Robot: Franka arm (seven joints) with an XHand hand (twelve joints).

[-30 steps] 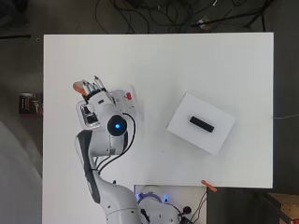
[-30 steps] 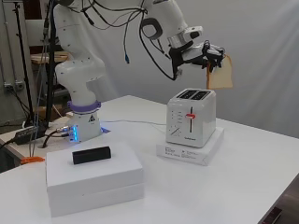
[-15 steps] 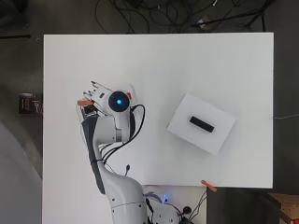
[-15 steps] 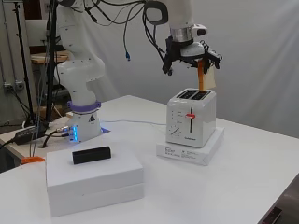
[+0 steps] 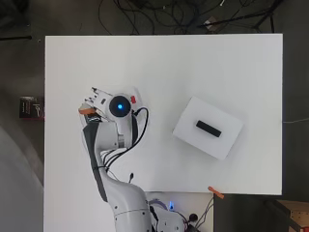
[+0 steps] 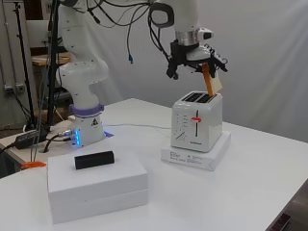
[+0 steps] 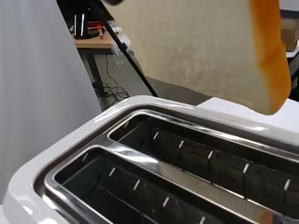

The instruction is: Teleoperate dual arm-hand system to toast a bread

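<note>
where the arm covers the toaster: overhead view
hand (image 5: 96, 100): at the arm's tip, fingers mostly hidden
bread (image 5: 86, 110): orange edge beside the hand

side view
hand (image 6: 195, 60): fingers curled, pinching the bread (image 6: 211, 79)
bread: upright, just above the toaster (image 6: 197, 121)
toaster front: small print, unreadable
toaster lever (image 6: 195, 119): red

wrist view
bread (image 7: 205, 46): over the toaster's (image 7: 60, 154) open slots

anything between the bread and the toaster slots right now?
Nothing. In the wrist view only open air separates the bread slice from the toaster slots; the side view shows the hand holding it just above.
</note>
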